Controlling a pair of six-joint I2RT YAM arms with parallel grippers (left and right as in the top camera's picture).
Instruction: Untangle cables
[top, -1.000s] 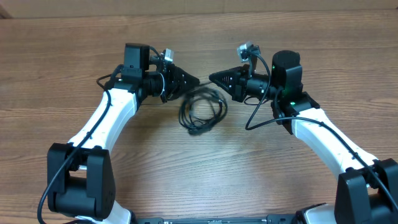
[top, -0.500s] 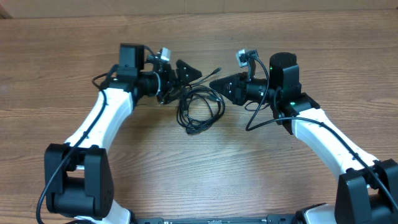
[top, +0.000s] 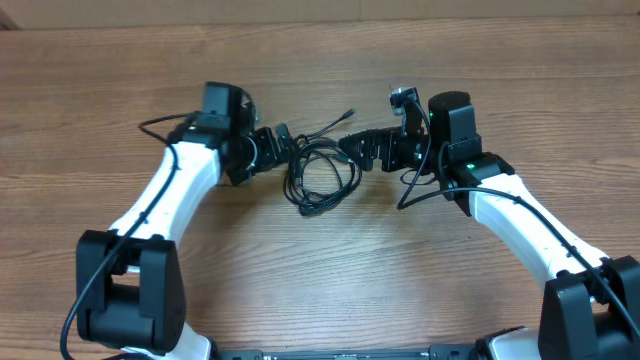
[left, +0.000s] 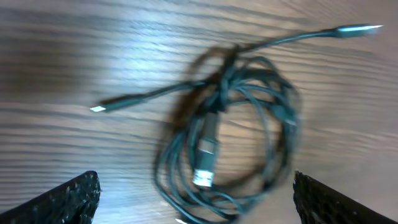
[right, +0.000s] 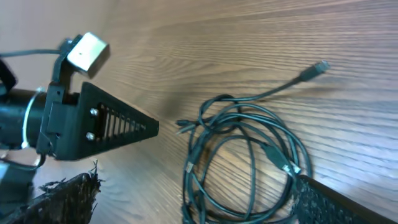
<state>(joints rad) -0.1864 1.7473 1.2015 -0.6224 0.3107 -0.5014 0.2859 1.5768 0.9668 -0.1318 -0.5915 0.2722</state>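
The cables (top: 322, 178) lie as one tangled black coil on the wooden table between my two arms. One strand with a plug end (top: 349, 113) runs out toward the back. My left gripper (top: 275, 148) hovers open at the coil's left edge. The left wrist view shows the coil (left: 231, 134) blurred, with the left fingers (left: 69, 198) spread wide on either side of its near part. My right gripper (top: 365, 147) is open at the coil's upper right. In the right wrist view the coil (right: 247, 155) lies between the wide-apart right fingers (right: 339, 204). Neither gripper holds anything.
The wooden table (top: 330, 270) stretches around the coil, and a paler strip runs along its far edge (top: 320, 10). The left gripper (right: 115, 124) with its small camera block shows in the right wrist view, close to the coil's left side.
Both grippers have gone from shut to wide open and turned down toward the coil. A strand with a plug end now lies stretched out toward the back.
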